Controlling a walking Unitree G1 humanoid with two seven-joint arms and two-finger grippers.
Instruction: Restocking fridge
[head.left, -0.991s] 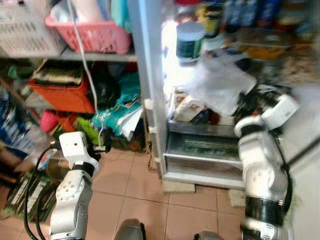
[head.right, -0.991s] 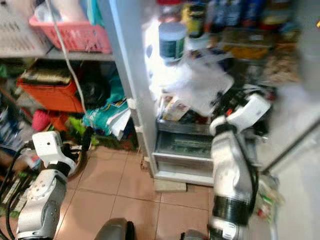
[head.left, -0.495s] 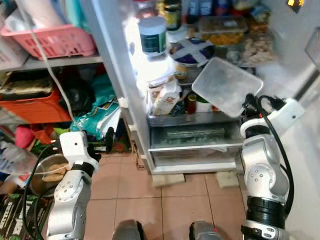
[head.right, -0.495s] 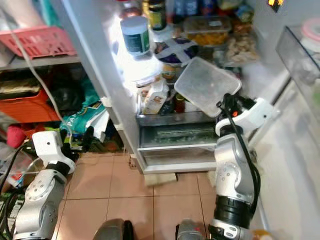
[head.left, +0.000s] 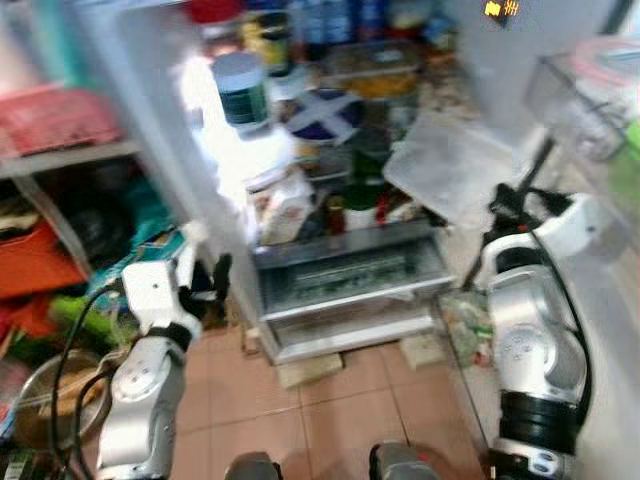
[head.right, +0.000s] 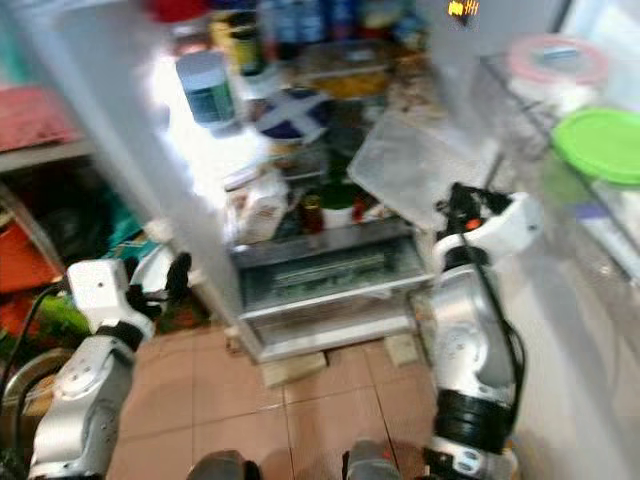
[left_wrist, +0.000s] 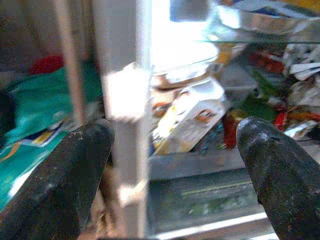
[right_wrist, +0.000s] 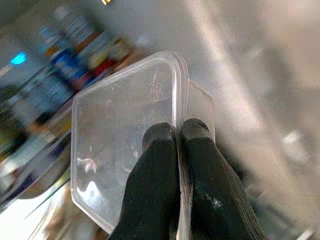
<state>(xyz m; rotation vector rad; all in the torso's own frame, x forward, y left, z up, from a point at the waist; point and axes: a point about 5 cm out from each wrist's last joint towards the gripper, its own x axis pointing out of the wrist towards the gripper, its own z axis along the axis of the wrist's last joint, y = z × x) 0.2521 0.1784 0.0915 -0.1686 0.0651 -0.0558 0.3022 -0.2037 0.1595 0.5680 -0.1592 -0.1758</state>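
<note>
Open fridge (head.left: 340, 290) ahead, shelves crowded – blurry. Right gripper (right_wrist: 178, 137) pinches the rim of a clear plastic container (right_wrist: 120, 155), held up in front of the fridge's middle shelf. Left gripper (left_wrist: 172, 145), fingers spread wide and empty, sits by the fridge's left edge.

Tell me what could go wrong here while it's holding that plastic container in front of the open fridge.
The right gripper pinches the clear container only by its thin rim, so it could slip or tilt. The fridge shelves look crowded with jars and tubs, so pushing the container in might knock something over. The left gripper hangs open beside the fridge's side wall and might bump it if the robot turns.
</note>
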